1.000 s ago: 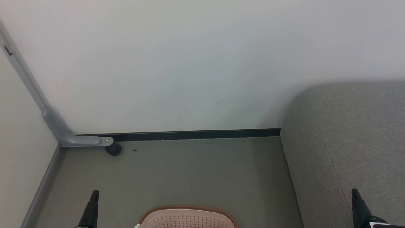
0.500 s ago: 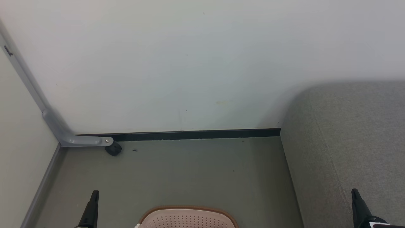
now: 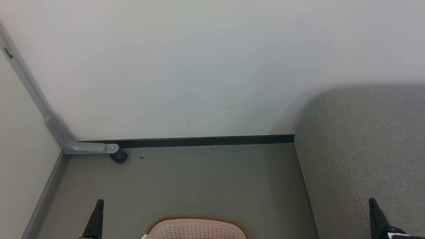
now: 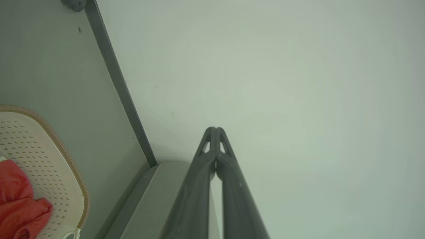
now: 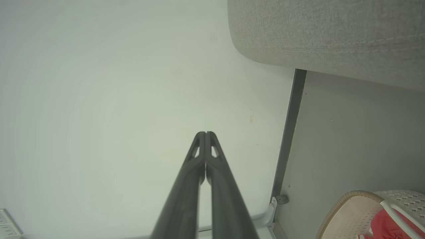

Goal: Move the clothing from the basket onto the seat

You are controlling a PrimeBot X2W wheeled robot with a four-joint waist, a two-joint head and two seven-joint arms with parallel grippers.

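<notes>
Nothing has shifted over the last second. The head view matches the earlier pictures, so the robot is judged to be idle at the very start of the job. The left gripper (image 4: pixel 215 131) has its two dark fingers pressed together at the tips with nothing between them, and the right gripper (image 5: pixel 205 134) is closed and empty in the same way. Both point toward the pale wall (image 3: pixel 199 66) rather than at the work. The red clothing (image 4: pixel 20 202) lies bunched inside the basket (image 3: pixel 199 229), which stands on the floor (image 3: pixel 199 179) low in the head view, between the two arms. The grey seat (image 3: pixel 365 139) sits to the robot's right, near the basket, and the part in view is bare. No garment has been moved yet — a gripper will have to open and reach down into the basket first.
</notes>
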